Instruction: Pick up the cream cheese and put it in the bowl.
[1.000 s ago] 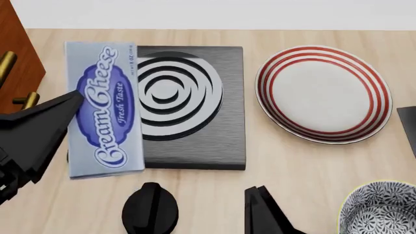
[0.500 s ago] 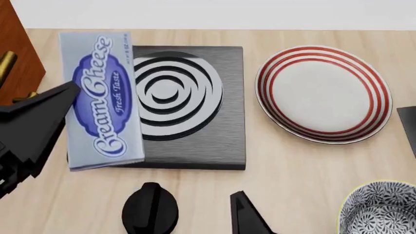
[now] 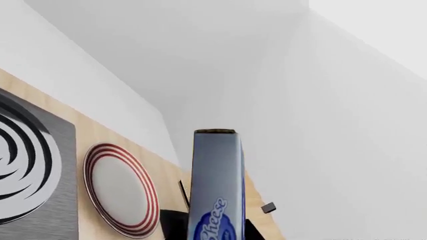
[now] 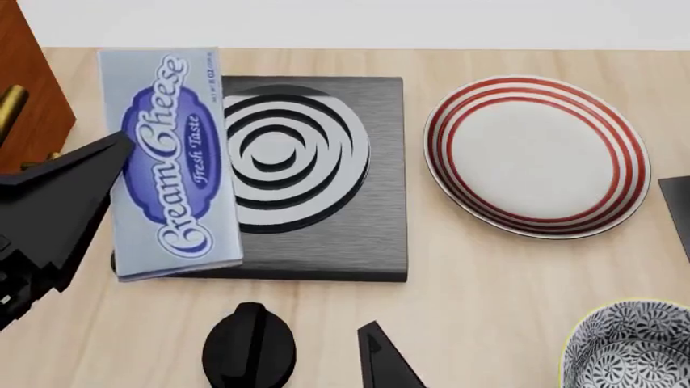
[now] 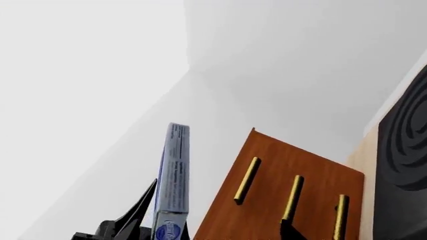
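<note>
At the near right edge of the wooden table (image 4: pixel 496 283) sits the speckled bowl (image 4: pixel 631 347), only partly in view. Near centre, a black knob (image 4: pixel 249 346) and a dark tip that is probably the right gripper (image 4: pixel 383 364), whose jaws cannot be read from here. On the left, the left gripper (image 4: pixel 54 218) clenches the cream cheese (image 4: pixel 167 162), holding it aloft over the left side of the stove plate (image 4: pixel 313 178); the left wrist view shows the box (image 3: pixel 217 185) edge-on, standing clear of the table. The flat carton looks light and fairly stiff but smooth-skinned, likely to slip or crush if squeezed hard; its long narrow edges seem the safest hold. Farther right lies the red-ringed plate (image 4: pixel 536 153), well apart from the box; a brown cabinet (image 4: pixel 27 97) stands far left.
</note>
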{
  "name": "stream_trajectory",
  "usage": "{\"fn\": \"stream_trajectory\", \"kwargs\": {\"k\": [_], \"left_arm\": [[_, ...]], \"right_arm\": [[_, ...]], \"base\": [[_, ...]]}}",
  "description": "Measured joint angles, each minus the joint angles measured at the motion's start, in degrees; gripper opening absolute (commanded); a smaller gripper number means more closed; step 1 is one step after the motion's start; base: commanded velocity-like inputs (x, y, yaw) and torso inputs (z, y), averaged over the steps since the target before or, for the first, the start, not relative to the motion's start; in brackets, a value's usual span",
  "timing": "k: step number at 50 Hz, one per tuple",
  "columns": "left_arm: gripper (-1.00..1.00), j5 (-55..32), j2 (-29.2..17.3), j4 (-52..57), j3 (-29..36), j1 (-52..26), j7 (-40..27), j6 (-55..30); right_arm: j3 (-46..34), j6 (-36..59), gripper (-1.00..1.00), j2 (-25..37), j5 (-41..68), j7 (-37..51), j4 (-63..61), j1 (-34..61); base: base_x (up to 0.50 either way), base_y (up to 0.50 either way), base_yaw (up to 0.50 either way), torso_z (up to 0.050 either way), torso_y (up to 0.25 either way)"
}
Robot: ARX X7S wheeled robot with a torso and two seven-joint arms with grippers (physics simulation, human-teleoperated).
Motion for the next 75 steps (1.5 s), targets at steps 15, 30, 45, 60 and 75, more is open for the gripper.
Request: {"fn": "stream_trajectory", "kwargs": {"k": [15, 30, 45, 60, 75], "left_arm": [[-1.00, 1.4, 0.6, -0.4, 1.0, 0.1, 0.6, -0.6], [-1.00, 2.1, 0.8, -0.5, 1.5, 0.5, 1.2, -1.0], [-1.00, 2.7, 1.2, -0.4, 2.1, 0.6, 1.3, -1.3], [-1.00, 3.1, 1.5, -0.3, 2.6, 0.5, 1.4, -1.6], [-1.00, 4.0, 1.8, -0.2, 3.3, 0.6, 1.8, -2.0]], "right_arm": [[-1.2, 0.5, 1.00, -0.3, -0.5, 0.8, -0.5, 0.7], [-2.4, 1.0, 1.00, -0.8, -1.4, 2.1, -1.1, 1.8], [-3.5, 1.6, 1.00, -1.3, -1.9, 2.9, -0.9, 3.2], [-4.7, 2.1, 1.00, -1.8, -2.4, 4.2, -1.3, 4.5], [-5.4, 2.4, 1.00, -2.2, -2.6, 4.9, -1.9, 5.3]], "base": [[0.00, 0.00, 0.00, 0.000, 0.001], [0.00, 0.00, 0.00, 0.000, 0.000], [0.00, 0.00, 0.00, 0.000, 0.001], [0.00, 0.00, 0.00, 0.001, 0.001], [0.00, 0.00, 0.00, 0.000, 0.001]]}}
